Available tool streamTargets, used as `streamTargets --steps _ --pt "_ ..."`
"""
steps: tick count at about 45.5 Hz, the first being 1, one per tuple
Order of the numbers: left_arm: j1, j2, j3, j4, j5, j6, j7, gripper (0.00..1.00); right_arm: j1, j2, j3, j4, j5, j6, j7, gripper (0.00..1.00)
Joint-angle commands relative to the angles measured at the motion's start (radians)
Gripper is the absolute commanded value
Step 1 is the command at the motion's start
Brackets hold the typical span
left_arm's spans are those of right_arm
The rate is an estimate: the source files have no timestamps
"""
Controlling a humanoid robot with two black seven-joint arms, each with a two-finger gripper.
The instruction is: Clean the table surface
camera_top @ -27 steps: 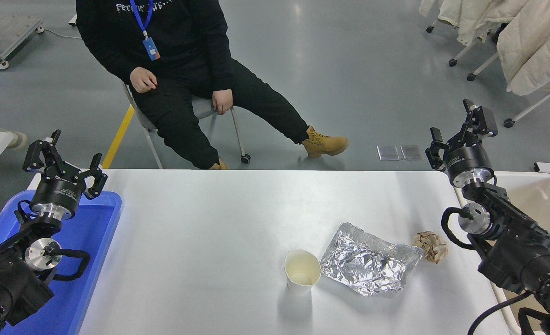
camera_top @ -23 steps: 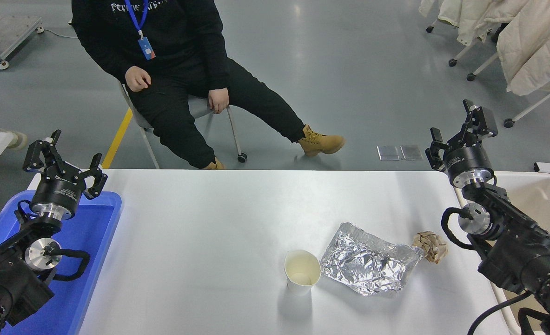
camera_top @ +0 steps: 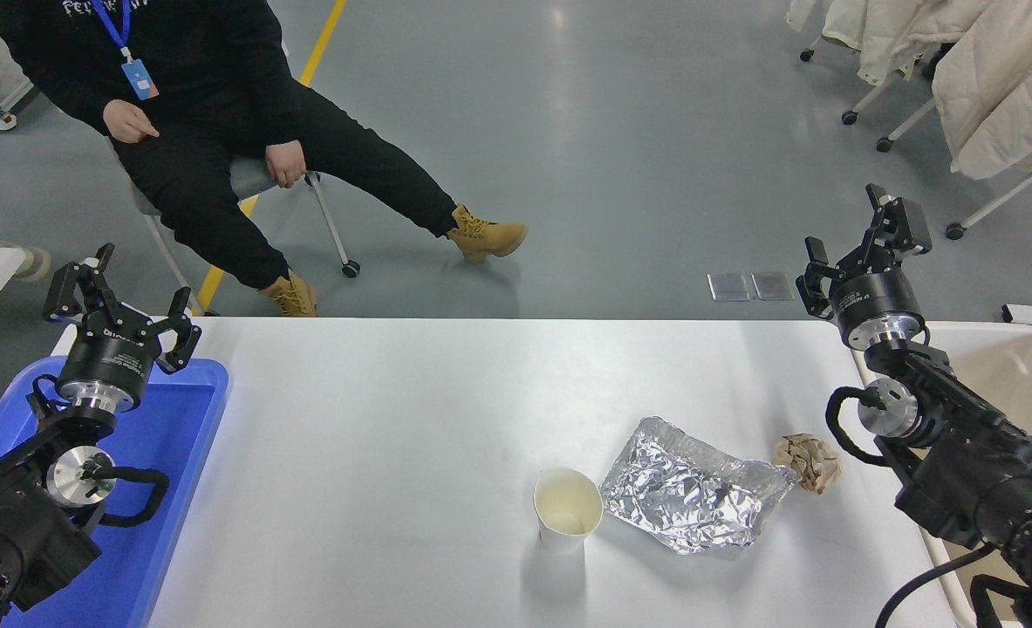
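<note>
Both arms were cut off by the bottom corners of the picture, so only their front links were seen. The person (camera_top: pixel 193 105) on a wheeled chair beyond the far left edge was cut off at the top, from the chest up, and the print on the dark top could not be read. The beige bin (camera_top: pixel 1017 366) at the right edge of the table surface (camera_top: pixel 393 453) was partly hidden behind the right arm and its inside could not be made out. The blue tray (camera_top: pixel 167 453) at the left edge was partly covered by the left arm.

The left gripper (camera_top: pixel 123 301) was held above the far end of the tray with its fingers spread and nothing between them. The right gripper (camera_top: pixel 864 253) was raised above the far right corner, also released and holding nothing.

The table surface was white and matte and filled the lower half of the view. Toward its near right part stood an upright paper cup (camera_top: pixel 567 509), open side up. Just beside it lay a crushed foil container (camera_top: pixel 694 497), and a crumpled brown paper ball (camera_top: pixel 808 462) lay at the foil's right end, near the right edge.

The floor was grey and smooth with a yellow line (camera_top: pixel 319 30). Pale coats (camera_top: pixel 987 78) hung on wheeled racks at the far right
</note>
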Motion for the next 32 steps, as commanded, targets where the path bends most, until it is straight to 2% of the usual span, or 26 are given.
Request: streamTargets --steps 1,32 --pt "0.0 0.0 0.0 0.0 0.0 0.0 0.0 1.0 0.024 0.002 -0.003 0.004 0.0 0.0 0.0 1.0" --pt "0.0 0.0 0.0 -0.001 0.0 0.0 0.0 1.0 -0.024 -0.003 0.003 0.014 0.0 0.019 -0.002 1.0"
